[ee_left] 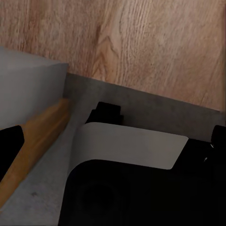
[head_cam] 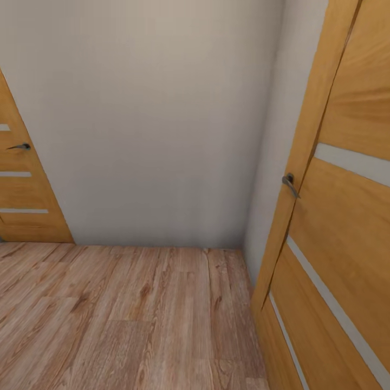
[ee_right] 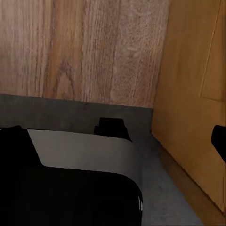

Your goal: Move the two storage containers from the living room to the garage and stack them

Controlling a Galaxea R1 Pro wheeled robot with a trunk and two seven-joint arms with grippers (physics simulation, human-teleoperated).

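Head view, wood-plank floor [head_cam: 124,319], cream wall [head_cam: 151,119], open door [head_cam: 336,216], perhaps ajar.

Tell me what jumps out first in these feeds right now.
The tall orange wood-panelled door with pale stripes fills the head view's right side, a metal lever handle on its edge. A matching wood door stands at the left, plain cream wall between them, above light wood-plank flooring.

Cream wall [head_cam: 146,119] ahead; wood-panelled door [head_cam: 346,216] with lever handle [head_cam: 289,183] at right; second door [head_cam: 21,189] at left.
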